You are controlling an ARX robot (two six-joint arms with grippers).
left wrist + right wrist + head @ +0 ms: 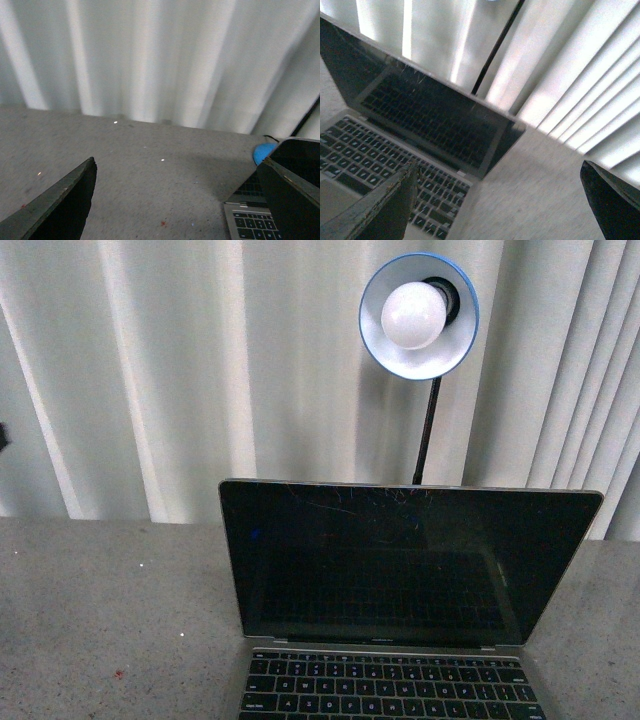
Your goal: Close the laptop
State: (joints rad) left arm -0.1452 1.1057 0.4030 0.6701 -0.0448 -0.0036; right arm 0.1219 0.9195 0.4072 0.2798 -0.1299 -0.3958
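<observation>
The laptop [400, 570] stands open on the grey table, its scratched black screen upright and facing me, black keys below it. Neither gripper shows in the front view. My left gripper [180, 200] is open over bare table to the laptop's left; the laptop's corner and keys [250, 225] show beside one finger. My right gripper [500, 205] is open near the laptop's right side, above the table; the screen and keyboard [420, 125] fill the left of that view.
A blue desk lamp [418, 315] with a white bulb rises on a black stem behind the laptop; its blue base [262, 152] sits behind the lid. White corrugated curtain [150, 370] backs the grey table [100, 620].
</observation>
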